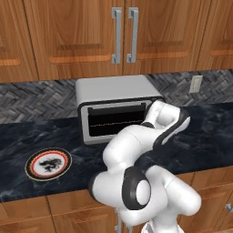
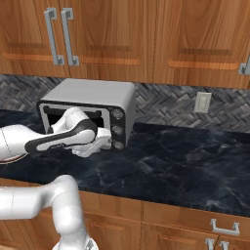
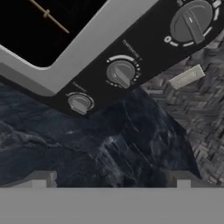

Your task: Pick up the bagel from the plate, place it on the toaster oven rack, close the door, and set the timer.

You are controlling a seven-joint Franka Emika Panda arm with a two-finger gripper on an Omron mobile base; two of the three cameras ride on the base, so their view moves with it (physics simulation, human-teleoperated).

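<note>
Hovering by the oven's control panel, the tool has its jaws spread wide and grasps nothing; in the hand view its two tips rise apart over bare dark worktop.

The plate lies on the worktop left of the oven with no bagel on it. I cannot make the bagel out in the dark cavity, where only a thin line of the rack shows. Whether the door is shut I cannot tell for sure; in the right base view the arm covers much of the oven's front. Judging by where the tool sits, the step in hand looks like the last one: setting the timer.

Three knobs run along the panel in the hand view: a large one, a middle one and a small one. Which is the timer I cannot read. The next move calls for bringing the open jaws square over the right knob, pinching it, then turning.

Around: wooden cabinets above, a herringbone backsplash, a wall outlet to the oven's right. Nothing stands between tool and knobs; the knobs sit close together, so a sloppy approach could catch the neighbour.
</note>
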